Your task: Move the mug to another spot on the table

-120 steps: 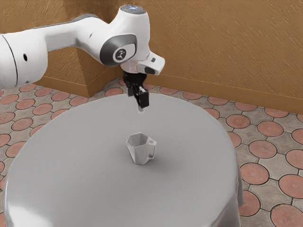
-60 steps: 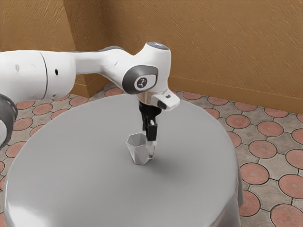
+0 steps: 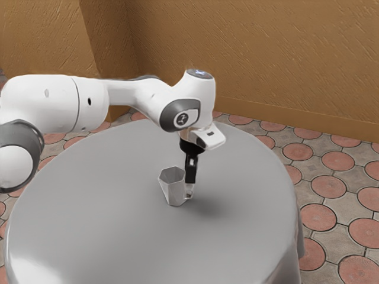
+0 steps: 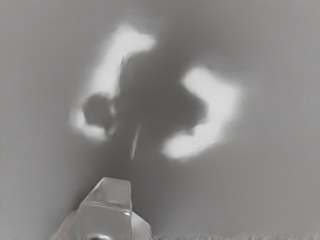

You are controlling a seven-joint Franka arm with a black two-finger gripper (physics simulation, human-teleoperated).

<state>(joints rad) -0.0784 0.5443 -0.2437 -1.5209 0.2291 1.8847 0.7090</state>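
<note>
Rustic dining corner, home or small café rather than lab, rendered in simulation. Rough plaster walls (image 3: 278,47) in warm ochre meet at a corner on the far left, and a wooden skirting (image 3: 296,112) runs along their foot. The floor (image 3: 337,163) is laid in round terracotta tiles set among grey stone pieces, a pattern that stretches from the far wall to the near right. At centre stands a round table (image 3: 71,236) draped in a plain grey cloth (image 3: 290,225) that hangs in soft folds over its right edge. The wrist view looks down on that same grey tabletop.
</note>
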